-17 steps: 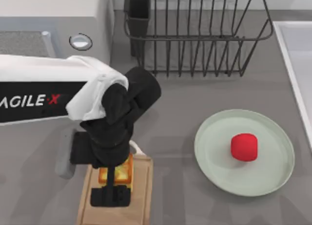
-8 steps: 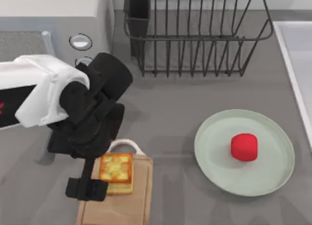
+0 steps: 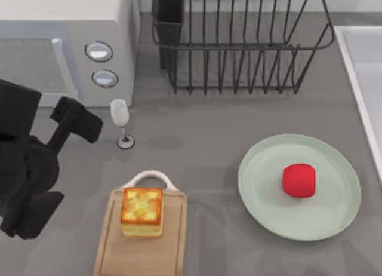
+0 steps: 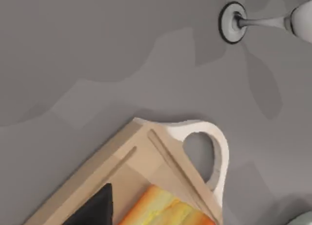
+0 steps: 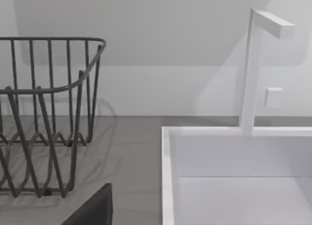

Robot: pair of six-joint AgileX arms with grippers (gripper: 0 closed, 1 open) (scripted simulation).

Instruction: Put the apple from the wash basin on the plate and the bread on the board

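The red apple (image 3: 298, 180) lies on the mint-green plate (image 3: 256, 168) at the right of the table. The bread (image 3: 142, 211) stands free on the wooden board (image 3: 172, 243), just in front of its white arched handle (image 3: 148, 179). My left arm (image 3: 27, 168) is drawn back at the table's left edge, well apart from the board. In its wrist view I see the board (image 4: 97, 181), an edge of the bread (image 4: 161, 210) and a dark gripper tip (image 4: 95, 210). The wash basin (image 3: 358, 67) runs along the right edge, and its white rim (image 5: 168, 176) shows at the lower right of the right wrist view.
A small wine glass (image 3: 121, 123) stands upright between my left arm and the board. The white microwave (image 3: 65, 43) sits at the back left and a black wire dish rack (image 3: 239, 43) at the back middle. A white faucet (image 5: 251, 69) rises behind the basin.
My left arm has let go of the bread and pulled away up and to the left. The bread stays on the board. The wine glass is now uncovered.
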